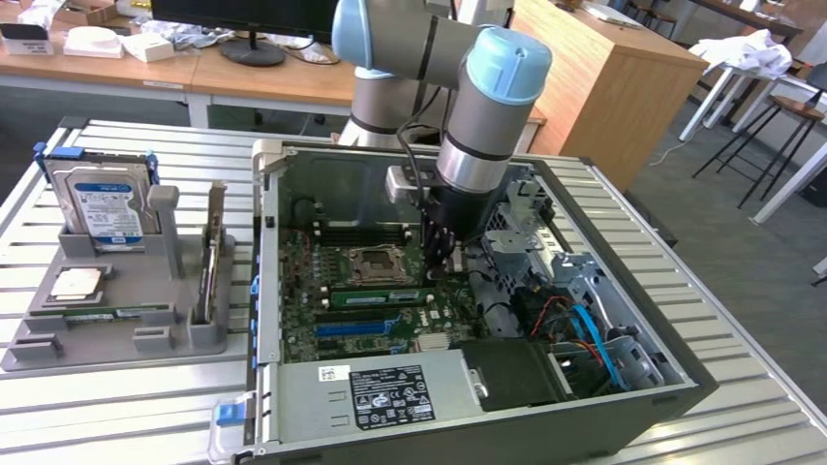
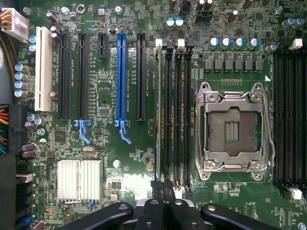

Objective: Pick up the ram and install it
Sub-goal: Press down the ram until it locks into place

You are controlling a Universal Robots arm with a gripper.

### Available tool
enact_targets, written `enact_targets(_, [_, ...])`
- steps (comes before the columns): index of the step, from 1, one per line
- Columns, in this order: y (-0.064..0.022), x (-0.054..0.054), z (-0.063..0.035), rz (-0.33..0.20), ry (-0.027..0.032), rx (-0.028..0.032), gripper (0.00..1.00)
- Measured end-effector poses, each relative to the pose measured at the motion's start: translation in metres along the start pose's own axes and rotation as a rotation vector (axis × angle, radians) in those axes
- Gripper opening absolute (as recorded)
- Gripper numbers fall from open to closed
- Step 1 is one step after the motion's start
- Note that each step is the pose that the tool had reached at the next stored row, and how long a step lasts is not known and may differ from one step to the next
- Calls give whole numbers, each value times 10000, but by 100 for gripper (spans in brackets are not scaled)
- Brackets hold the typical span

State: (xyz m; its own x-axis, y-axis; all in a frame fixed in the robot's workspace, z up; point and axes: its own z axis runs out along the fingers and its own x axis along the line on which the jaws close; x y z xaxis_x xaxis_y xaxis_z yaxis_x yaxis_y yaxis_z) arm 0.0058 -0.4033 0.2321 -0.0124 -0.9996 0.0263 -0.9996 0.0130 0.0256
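Exterior view, arm: you see the arm reaching straight down into the open computer case (image 1: 672,373), with the gripper (image 1: 440,254) low over the motherboard, just beside the CPU socket (image 1: 375,262).
Exterior view, ram (image 1: 375,295): it stands on edge in the memory slots next to the socket, its green face towards you, one end just beside the gripper.
Exterior view, tray (image 1: 116,291): on the exterior view's left, outside the case, it carries the hard drive (image 1: 104,199), the upright expansion card (image 1: 213,252) and a spare stick (image 1: 110,312) lying flat.
Wrist view, board: you look straight down on the CPU socket (image 2: 233,127), the memory slots (image 2: 172,110), the blue card slot (image 2: 120,76) and a silver heatsink (image 2: 79,179).
Wrist view, gripper (image 2: 162,187): it sits at the end of the memory slots.
Wrist view, ram: seen from above, you cannot pick it out among the slots.
Gripper state: you cannot tell from either view whether it is spread or pinching the ram.
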Motion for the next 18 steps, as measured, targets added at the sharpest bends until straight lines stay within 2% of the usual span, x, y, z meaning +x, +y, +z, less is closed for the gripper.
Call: enact_targets(18, [-2, -1, 66, -1, 1, 0, 10])
